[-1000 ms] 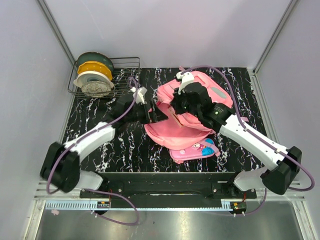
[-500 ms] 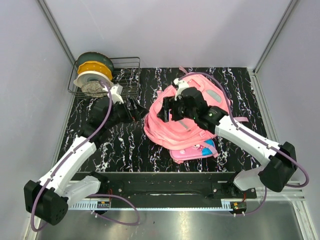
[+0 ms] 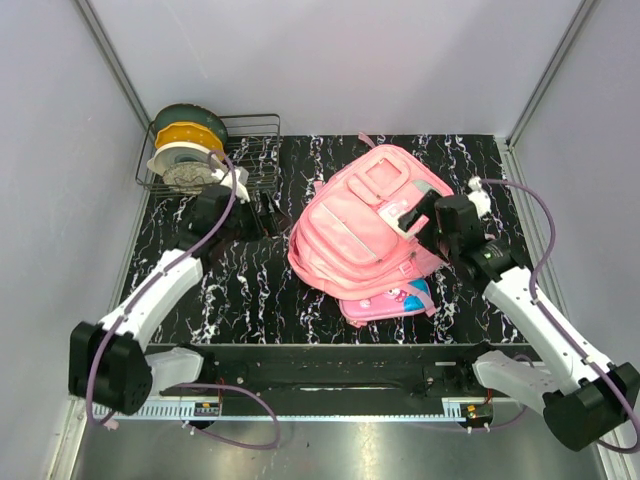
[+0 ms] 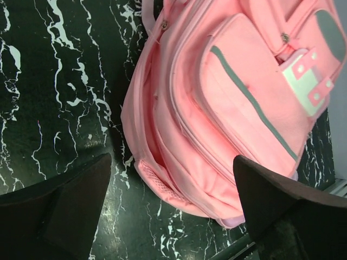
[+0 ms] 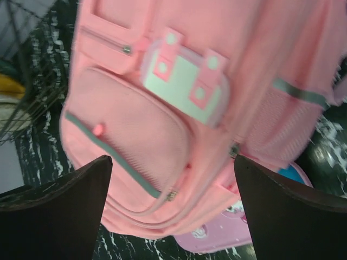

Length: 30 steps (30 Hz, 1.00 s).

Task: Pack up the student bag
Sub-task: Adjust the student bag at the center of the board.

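Left gripper [image 3: 266, 213] and right gripper [image 3: 408, 216] are noted released and empty, flanking the backpack [image 3: 362, 232]; the pencil case [image 3: 392, 300] trapped under its near edge may be dragged if fabric is pulled.

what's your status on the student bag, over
Left jaws open, empty, left of student bag. Right jaws open, empty, at its right side. Bag lies front-up. Pencil case partly under its near edge, not packed.
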Motion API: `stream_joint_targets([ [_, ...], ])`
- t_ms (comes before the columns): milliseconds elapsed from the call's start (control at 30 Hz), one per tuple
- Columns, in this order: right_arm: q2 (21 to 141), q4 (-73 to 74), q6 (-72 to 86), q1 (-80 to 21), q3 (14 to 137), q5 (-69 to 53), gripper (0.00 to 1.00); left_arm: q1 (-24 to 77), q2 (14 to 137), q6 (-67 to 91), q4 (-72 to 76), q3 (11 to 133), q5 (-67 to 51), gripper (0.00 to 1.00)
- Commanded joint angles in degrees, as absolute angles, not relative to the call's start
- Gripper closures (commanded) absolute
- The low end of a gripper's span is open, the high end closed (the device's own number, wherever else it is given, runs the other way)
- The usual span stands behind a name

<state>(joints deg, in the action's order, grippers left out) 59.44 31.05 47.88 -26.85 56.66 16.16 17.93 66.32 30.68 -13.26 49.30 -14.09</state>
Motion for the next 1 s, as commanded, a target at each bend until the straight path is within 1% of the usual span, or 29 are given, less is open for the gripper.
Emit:
stream_joint_targets([
  [0,57.13,37.61,58.79,-23.47,51.69,15.58,0.00,16.61,72.50,28.66,-6.87,53.43,-19.67,0.01],
  [100,57.74,39.11,61.26,-21.80,49.49,12.32,0.00,16.44,78.29,27.95,-4.49,56.24,-21.35,0.01],
  [200,58.09,38.94,62.40,-21.88,47.73,10.21,0.00,15.91,84.26,28.38,-1.15,58.79,-26.95,0.01],
  [300,57.83,38.85,62.84,-21.80,46.15,8.18,0.00,15.56,89.27,28.57,2.01,60.73,-29.52,0.01],
  [400,57.65,36.92,63.02,-21.62,43.34,7.12,0.00,15.47,93.85,28.83,6.48,61.17,-30.76,0.01],
  [533,60.80,32.53,61.35,-20.92,41.92,6.85,0.00,15.29,97.98,27.86,9.67,60.55,-30.85,0.01],
  [633,63.80,30.59,60.38,-19.78,41.66,6.42,0.00,14.77,101.93,27.95,12.21,61.43,-34.71,0.01],
  [767,65.21,24.27,57.14,-18.72,40.26,5.98,0.00,14.85,105.98,29.26,16.17,61.61,-39.02,0.01],
  [800,65.39,22.52,56.17,-18.46,39.91,5.28,0.00,14.85,107.04,30.22,17.83,61.52,-40.94,0.03],
  [833,65.74,19.63,54.77,-18.02,39.21,4.75,0.01,14.77,107.66,30.84,18.62,61.26,-41.74,0.14],
  [867,65.66,17.77,53.80,-17.93,38.68,3.70,0.07,14.77,108.28,31.81,19.50,59.95,-42.97,0.19],
  [900,65.48,15.40,52.75,-17.93,37.98,1.86,0.09,14.85,108.28,32.60,22.03,58.98,-43.50,0.25],
  [933,65.13,10.16,51.43,-17.93,36.14,1.32,0.15,14.85,108.37,33.56,23.71,57.84,-44.03,0.34],
  [967,65.39,8.63,50.81,-17.58,35.86,0.71,0.19,14.85,108.54,35.75,25.38,55.74,-44.90,0.52],
])
